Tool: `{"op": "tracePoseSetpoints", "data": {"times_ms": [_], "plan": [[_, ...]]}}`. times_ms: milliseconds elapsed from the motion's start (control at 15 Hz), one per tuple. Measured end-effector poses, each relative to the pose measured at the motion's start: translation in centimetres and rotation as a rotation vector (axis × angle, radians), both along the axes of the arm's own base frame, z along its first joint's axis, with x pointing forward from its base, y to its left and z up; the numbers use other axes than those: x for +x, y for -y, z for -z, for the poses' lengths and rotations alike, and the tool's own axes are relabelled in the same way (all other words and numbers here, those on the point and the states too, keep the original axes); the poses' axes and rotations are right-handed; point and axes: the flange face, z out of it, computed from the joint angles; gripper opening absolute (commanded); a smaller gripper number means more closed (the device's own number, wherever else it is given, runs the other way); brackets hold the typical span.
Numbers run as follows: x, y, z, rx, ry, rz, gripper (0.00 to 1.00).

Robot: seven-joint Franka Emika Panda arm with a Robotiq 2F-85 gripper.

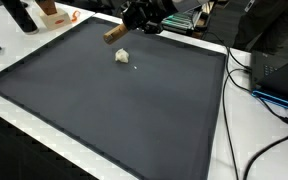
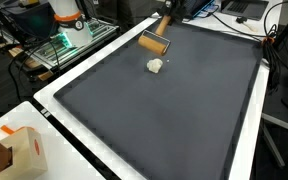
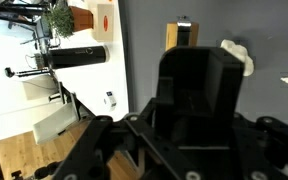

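Wrist view shows the roller (image 3: 181, 38) at the mat's (image 2: 184, 120) far side, the lump (image 3: 239, 57) just nearer; claw (image 2: 165, 16) seems pinched on its handle; a loose grip could let the roller twist and skip the lump.

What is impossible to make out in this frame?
Jaws: how firmly they grip unclear; the gripper is a dark blur in both exterior views, its own body blocks the wrist view.
Wooden roller: the held end of its handle, hidden in the gripper.
White lump: what it is made of.
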Motion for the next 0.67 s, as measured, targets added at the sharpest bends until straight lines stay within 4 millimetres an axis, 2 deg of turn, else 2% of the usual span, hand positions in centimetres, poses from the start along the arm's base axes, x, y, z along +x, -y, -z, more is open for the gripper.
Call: {"op": "tracePoseSetpoints", "data": {"times_ms": [400, 667], "plan": [[0.5, 0.9, -1.6, 0.011, 0.026, 0.017, 0.24], [0.8, 1.6, -3.3, 0.028, 0.052, 0.024, 0.24]]}}
